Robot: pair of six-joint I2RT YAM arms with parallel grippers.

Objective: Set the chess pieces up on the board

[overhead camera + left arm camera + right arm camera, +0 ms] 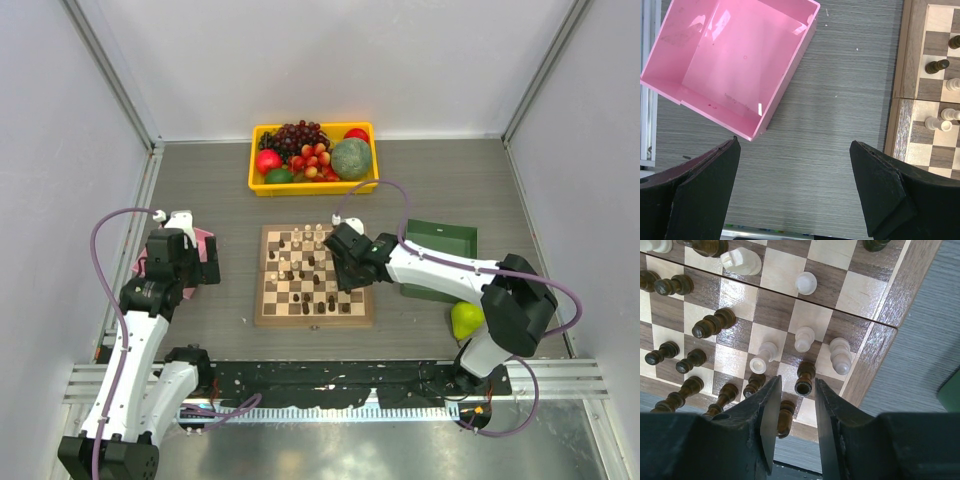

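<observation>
The right arm [440,268] reaches over the right side of the board [315,320], which lies mid-surface. Its jaws are parted only narrowly, with one dark brown pawn [805,379] just off the fingertips and another dark piece [785,421] low in the gap; whether they touch cannot be told. The left arm [150,300] hangs its jaws wide apart, gripping nothing, above the grey surface [830,100] between the pink tray [740,65] and the board's left border. Cream and dark chess pieces [305,265] stand scattered across the squares. A pear [465,320] lies near the right arm, with a green tray [440,240] beyond it. Farthest back, a yellow bin [313,186] holds grapes [300,135], cherries [315,160], a red apple [268,160] and a green melon [350,158].
</observation>
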